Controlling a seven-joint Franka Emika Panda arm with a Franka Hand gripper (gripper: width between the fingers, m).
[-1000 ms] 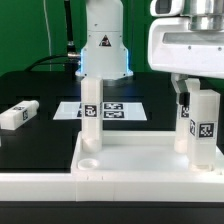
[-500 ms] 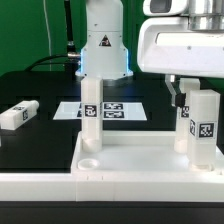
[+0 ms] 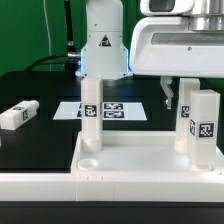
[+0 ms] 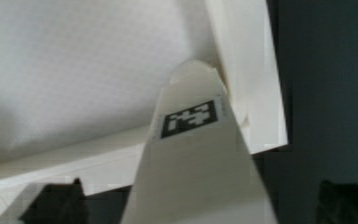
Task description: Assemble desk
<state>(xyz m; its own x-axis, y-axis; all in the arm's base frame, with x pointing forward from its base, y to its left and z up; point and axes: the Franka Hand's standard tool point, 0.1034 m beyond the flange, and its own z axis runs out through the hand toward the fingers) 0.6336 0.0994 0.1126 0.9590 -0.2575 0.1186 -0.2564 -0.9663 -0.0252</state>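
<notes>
The white desk top (image 3: 120,165) fills the lower frame on the black worktop (image 3: 40,85). One leg (image 3: 91,112) stands upright in its socket left of centre. A second leg (image 3: 203,125) stands at the right edge. The claw (image 3: 185,85) hangs over that second leg from the upper right, spread wide, with one dark finger (image 3: 168,93) showing just left of the leg's top. A loose leg (image 3: 18,115) lies at the middle left. The marker board (image 3: 118,110) lies behind, below the arm's base (image 3: 105,45).

1. The white plastic rimmed tray top (image 3: 130,143) lies at the front of the black bench (image 3: 40,85).
2. A first small white block leg (image 3: 91,108) stands upright at its back corner on the exterior view's left, and a second block leg (image 3: 203,125) at the right one.
3. A third block leg (image 3: 18,115) lies on the bench, well apart to the left.
4. The marker board (image 3: 118,111) lies behind the tray top.
</notes>
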